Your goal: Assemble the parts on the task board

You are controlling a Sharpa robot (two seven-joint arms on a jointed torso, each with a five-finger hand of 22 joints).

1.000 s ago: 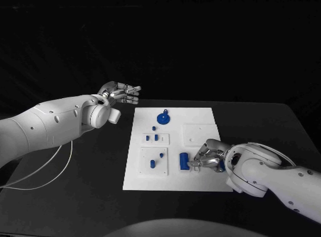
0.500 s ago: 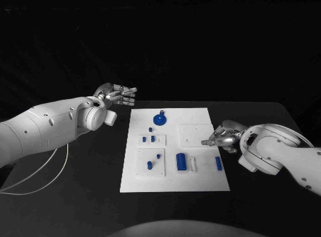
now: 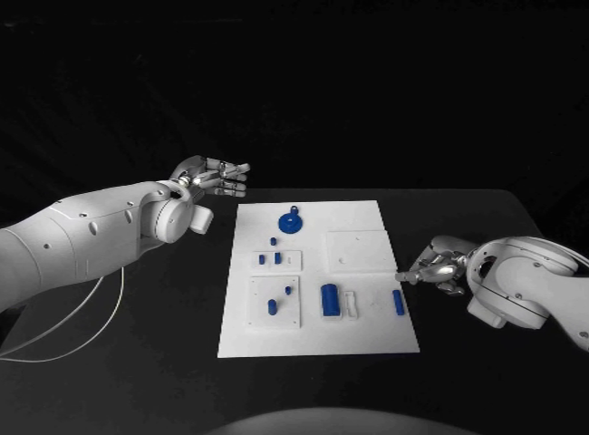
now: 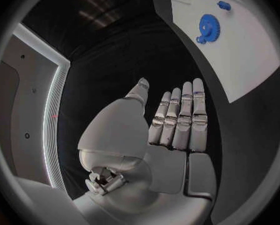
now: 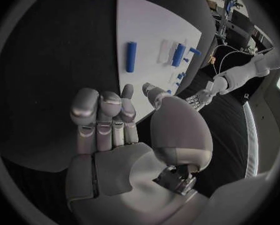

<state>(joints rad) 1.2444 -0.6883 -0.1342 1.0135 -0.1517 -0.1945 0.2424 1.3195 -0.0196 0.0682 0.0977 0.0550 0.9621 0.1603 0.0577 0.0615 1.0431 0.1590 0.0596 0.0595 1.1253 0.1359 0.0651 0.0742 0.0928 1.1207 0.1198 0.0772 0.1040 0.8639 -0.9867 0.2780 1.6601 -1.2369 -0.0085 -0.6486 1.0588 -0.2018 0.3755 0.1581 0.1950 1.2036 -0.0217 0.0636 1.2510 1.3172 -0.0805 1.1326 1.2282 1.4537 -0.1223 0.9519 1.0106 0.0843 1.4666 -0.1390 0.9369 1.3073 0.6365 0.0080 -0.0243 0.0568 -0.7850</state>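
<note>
The white task board [image 3: 323,339] lies in the middle of the table. On it are a blue gear [image 3: 291,220], several small blue pegs [image 3: 273,241], a thick blue cylinder [image 3: 330,300] and a slim blue bar [image 3: 400,303] near its right edge. My right hand [image 3: 433,267] hovers just off the board's right edge, fingers apart and holding nothing; the right wrist view shows this hand [image 5: 108,120] empty above the black table, with the slim bar [image 5: 131,56] beyond it. My left hand [image 3: 214,174] is raised beyond the board's far left corner, fingers straight, empty [image 4: 171,120].
An empty white holder [image 3: 352,304] lies beside the blue cylinder. Raised white plates [image 3: 276,313] on the board carry the pegs. A thin white cable [image 3: 92,299] trails from my left arm over the table's left side. Black table surface surrounds the board.
My right hand has pulled away from beside the blue cylinder, off the board to the right. The slim blue bar now lies uncovered by the right edge. The left hand has stayed put.
</note>
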